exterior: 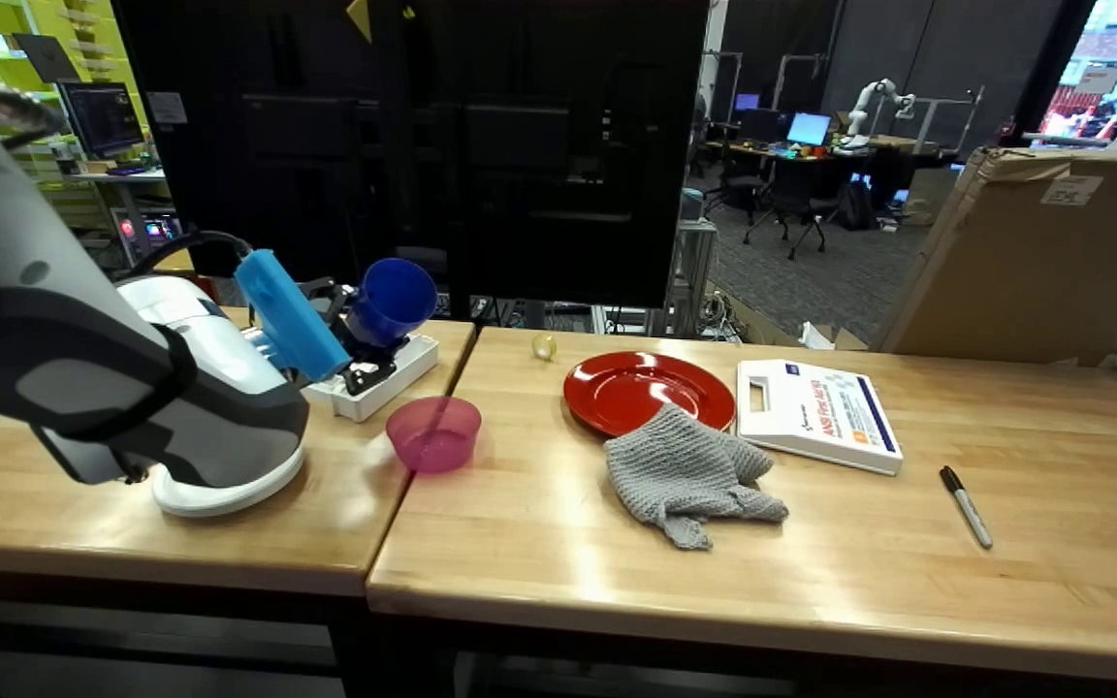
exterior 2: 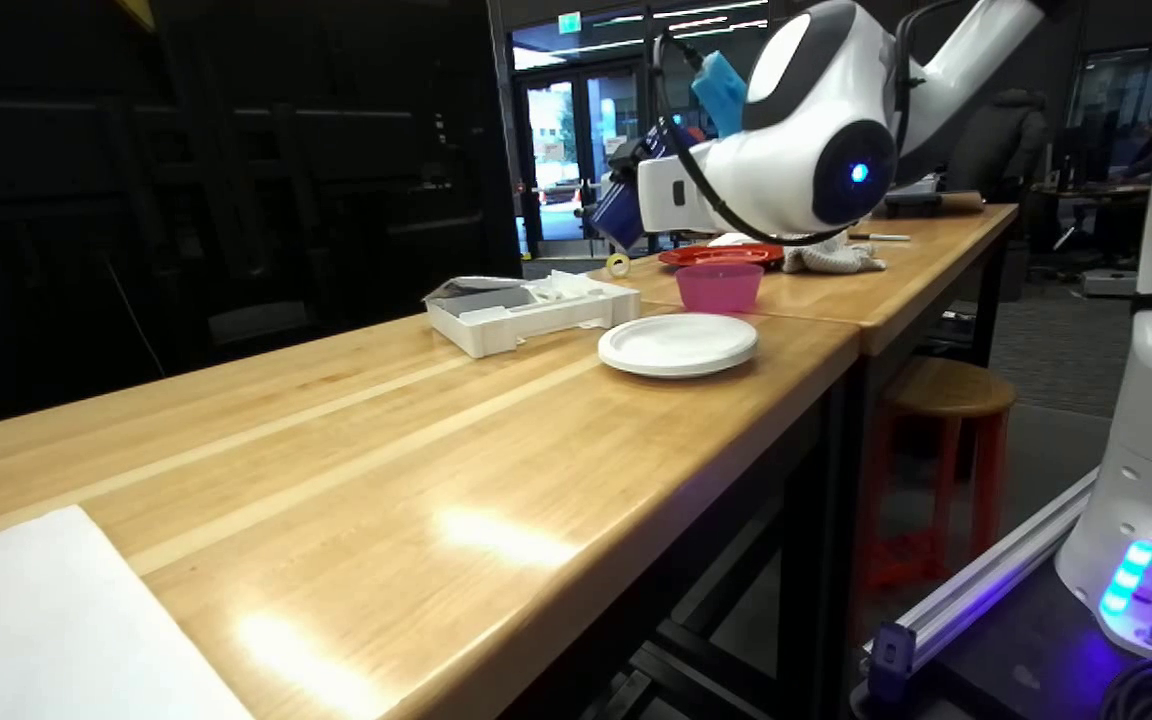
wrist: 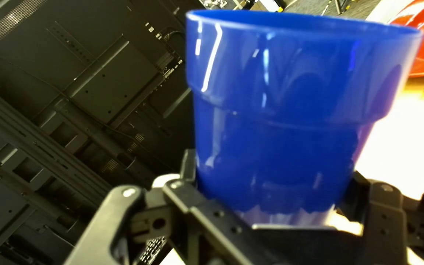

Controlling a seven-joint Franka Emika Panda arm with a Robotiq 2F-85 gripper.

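Blue cup, tilted, is gripped by the widely spread hand; a white tray holds pale items.

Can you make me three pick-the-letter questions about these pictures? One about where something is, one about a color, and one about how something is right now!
1. Where is the marker?
A) In the pink bowl
B) On the table
C) On the red plate

2. What color is the cup?
A) Green
B) Yellow
C) Blue

3. How is the cup right now?
A) Held between the fingers
B) Standing on the table
C) Lying on the red plate

Right letters:
1: B, an exterior view shows it lying there, apart from everything else.
2: C, its sides look blue in all three views.
3: A, the wrist view shows them gripping it from both sides.
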